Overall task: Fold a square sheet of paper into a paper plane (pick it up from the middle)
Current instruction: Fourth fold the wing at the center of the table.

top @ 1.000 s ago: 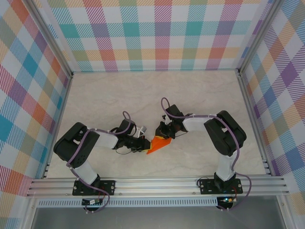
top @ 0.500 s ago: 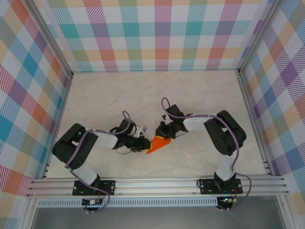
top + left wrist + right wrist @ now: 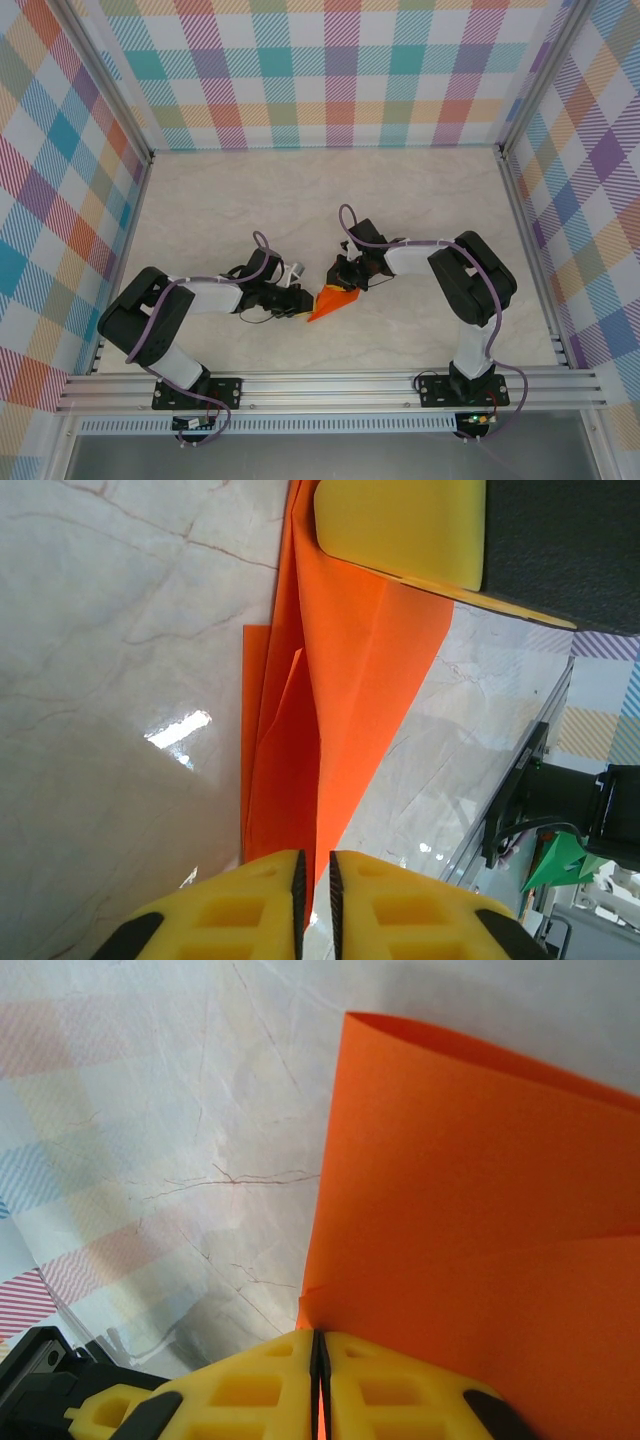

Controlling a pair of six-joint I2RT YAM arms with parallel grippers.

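The square sheet of paper (image 3: 333, 303) is bright orange and folded into a creased, pointed shape just above the table, between the two arms. My left gripper (image 3: 305, 300) reaches it from the left. In the left wrist view the paper (image 3: 340, 680) runs down into the narrow slit between my left gripper's (image 3: 315, 858) yellow pads, which are slightly open around its lower edge. My right gripper (image 3: 343, 285) comes from the upper right. In the right wrist view its jaws (image 3: 318, 1335) are pressed together on a corner of the paper (image 3: 480, 1210). One right fingertip (image 3: 400, 525) sits on the paper's far end.
The pale marble tabletop (image 3: 300, 200) stretches back to checked walls (image 3: 330, 70) on three sides. An aluminium rail (image 3: 330, 385) carrying both arm bases runs along the near edge. Upright frame posts (image 3: 530, 230) stand at the table's sides.
The left arm's elbow has swung outward to the left and lower. The paper, both grippers and the right arm stay about where they were.
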